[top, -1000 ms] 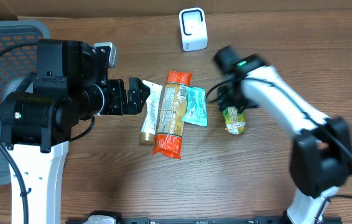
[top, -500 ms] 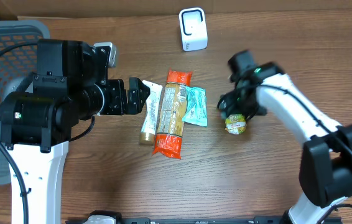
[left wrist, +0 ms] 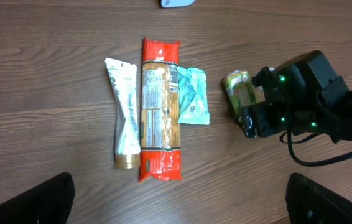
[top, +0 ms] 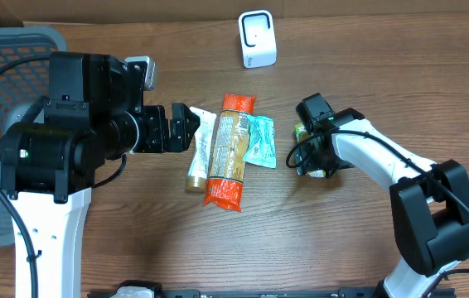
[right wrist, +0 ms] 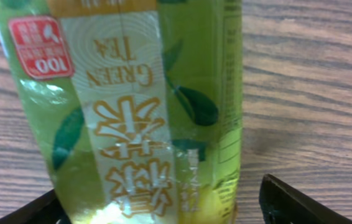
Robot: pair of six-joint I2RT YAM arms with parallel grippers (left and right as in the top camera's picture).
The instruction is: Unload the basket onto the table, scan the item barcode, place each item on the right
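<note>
Upper left of the overhead view: grey plastic mesh basket (top: 2,50), largely covered by the black housing of the left arm; contents not discernible.

Top centre, standing on the brown wooden table (top: 135,248): small white box-shaped barcode scanner (top: 257,39). Centre of the frame, lying side by side: white squeeze tube with a gold cap (top: 199,151), long orange-ended plastic packet (top: 229,149) touching it, and crumpled teal sachet (top: 260,141) tucked against the packet's right edge. Nothing between this row and the scanner but bare wood.

Right of centre, just beside the sachet but apart from it: small green tea carton (left wrist: 239,90), flat on the table, label reading "GREEN TEA" upside down in the right wrist view. Sits directly under the right gripper (top: 311,156), mostly hidden by it from overhead. Jaws spread wide, one dark fingertip (right wrist: 294,202) on either side of the carton, a strip of wood showing between it and the carton. Not gripped.

Left gripper (top: 186,128) spread fully wide, holding nothing, hovering at the left edge of the tube, well apart from the carton.
</note>
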